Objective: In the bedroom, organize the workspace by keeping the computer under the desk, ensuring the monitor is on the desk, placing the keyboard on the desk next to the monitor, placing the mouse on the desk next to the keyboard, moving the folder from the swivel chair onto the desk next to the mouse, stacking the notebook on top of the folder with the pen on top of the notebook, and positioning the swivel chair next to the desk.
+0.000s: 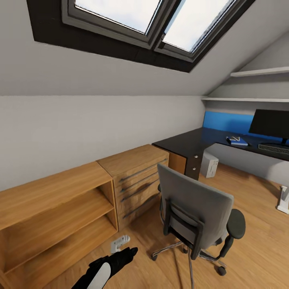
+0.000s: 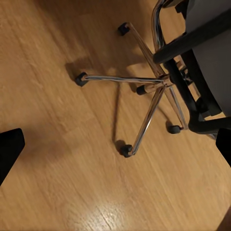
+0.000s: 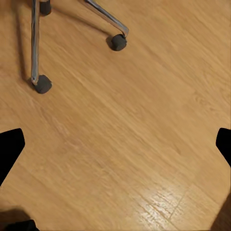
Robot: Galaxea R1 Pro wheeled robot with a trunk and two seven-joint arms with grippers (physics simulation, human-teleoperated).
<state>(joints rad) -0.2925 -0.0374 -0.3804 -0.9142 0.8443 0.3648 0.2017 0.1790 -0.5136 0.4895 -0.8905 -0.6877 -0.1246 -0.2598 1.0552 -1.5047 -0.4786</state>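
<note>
Both pincers (image 2: 115,149) (image 3: 115,149) spread open over floor (image 3: 134,144), swivel chair (image 1: 196,208) just beside.

No text, label, brand, number or sign can be read anywhere. The computer (image 1: 209,164), right of centre in the head view, shows only a faint dark mark on its side, too small and blurred to make out as writing.

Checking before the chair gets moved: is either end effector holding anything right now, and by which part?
Nothing is held. The left end effector and the right end effector are both open over bare wood floor, near the swivel chair.
</note>
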